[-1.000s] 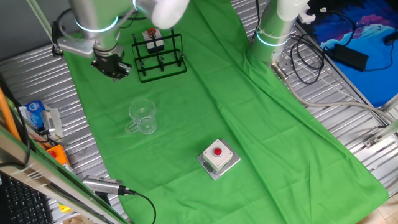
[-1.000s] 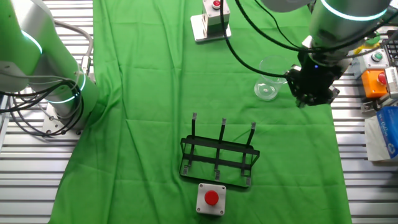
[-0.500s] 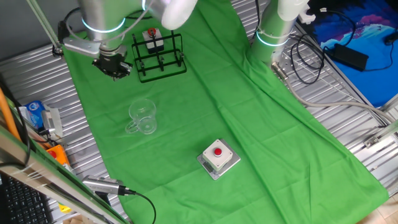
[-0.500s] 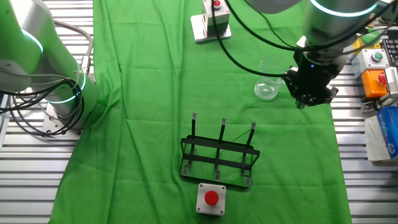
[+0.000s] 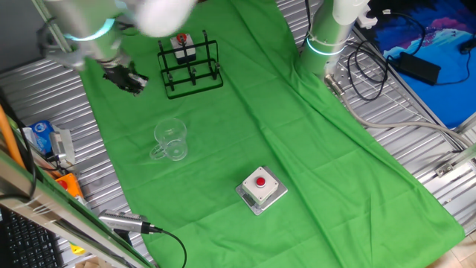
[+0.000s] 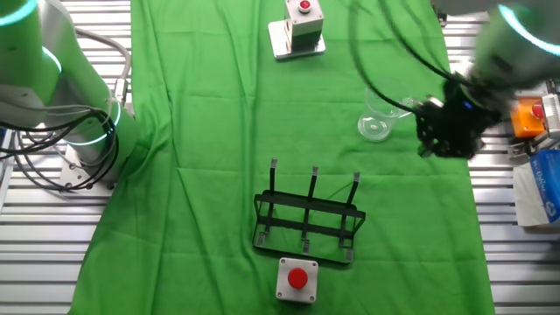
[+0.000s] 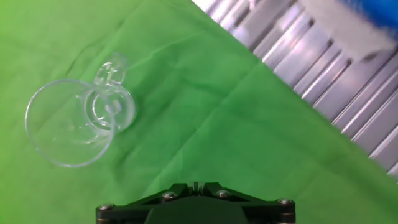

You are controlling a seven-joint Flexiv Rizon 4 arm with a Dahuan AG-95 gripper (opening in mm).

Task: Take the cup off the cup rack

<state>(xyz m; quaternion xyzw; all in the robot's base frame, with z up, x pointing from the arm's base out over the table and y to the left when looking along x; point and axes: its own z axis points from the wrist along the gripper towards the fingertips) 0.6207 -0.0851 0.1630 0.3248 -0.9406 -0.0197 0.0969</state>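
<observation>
The cup (image 5: 170, 140), a clear glass mug with a side handle, stands upright on the green cloth, apart from the rack. It also shows in the other fixed view (image 6: 378, 122) and at the left of the hand view (image 7: 78, 118). The cup rack (image 5: 191, 67), a black wire frame with upright pegs, stands empty on the cloth; it also shows in the other fixed view (image 6: 308, 223). My gripper (image 5: 126, 78) hangs above the cloth's edge beside the cup, blurred by motion (image 6: 446, 140). In the hand view the gripper (image 7: 196, 185) has its jaws together and holds nothing.
A grey box with a red button (image 5: 260, 186) sits on the cloth in front; another (image 5: 181, 46) stands behind the rack. A second arm's base (image 5: 327, 37) is at the back. Slatted metal table (image 7: 348, 74) lies past the cloth edge, with an orange box (image 6: 525, 114) and a packet (image 5: 41, 138).
My gripper has turned a little but stayed almost in place beside the cup. The cup and rack have not moved.
</observation>
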